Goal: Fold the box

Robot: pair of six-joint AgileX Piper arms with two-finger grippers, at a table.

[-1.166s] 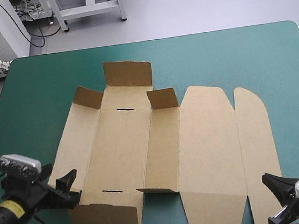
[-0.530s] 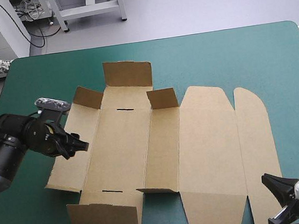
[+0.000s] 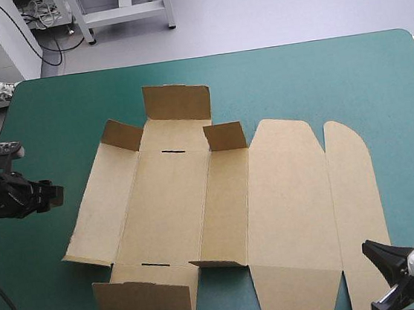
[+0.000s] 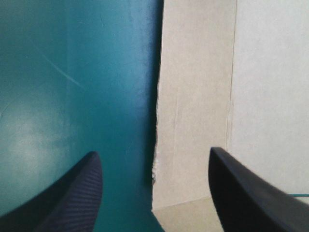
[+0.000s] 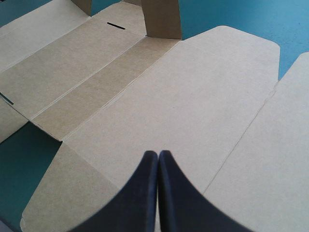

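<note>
Teal-green cover holds box ahead of left jaws.

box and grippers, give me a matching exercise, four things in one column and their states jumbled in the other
Things:
1. left gripper
2. right gripper
3. far end flap of the box
4. wide panel of the box

States:
A. lying flat on the table
B. shut
C. standing up
D. open

Pairs: 1-D, 2-B, 3-C, 4-A
</note>
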